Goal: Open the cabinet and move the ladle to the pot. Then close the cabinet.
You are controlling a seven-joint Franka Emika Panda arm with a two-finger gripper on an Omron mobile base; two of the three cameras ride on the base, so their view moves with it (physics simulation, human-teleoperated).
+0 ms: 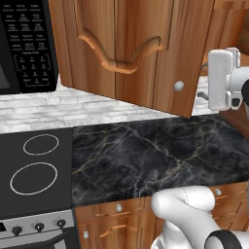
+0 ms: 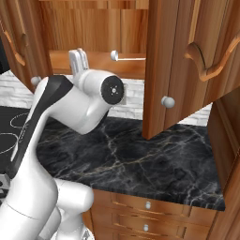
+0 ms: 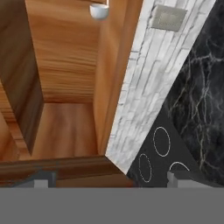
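Fingertips of the gripper (image 3: 107, 179) sit spread wide at the bottom of the hand view, holding nothing, aimed into the cabinet (image 2: 93, 28). Its door (image 2: 161, 65) hangs open, so step one looks done. On the shelf (image 2: 101, 63) lies the ladle (image 2: 123, 57), bowl (image 3: 99, 11) toward the hand, not yet touched. Left to do: grab it, carry it to the pot, shut the door. No pot is in sight, and the stove (image 1: 34, 165) shows bare rings. How close the hand is to the ladle is hard to judge, perhaps well short.
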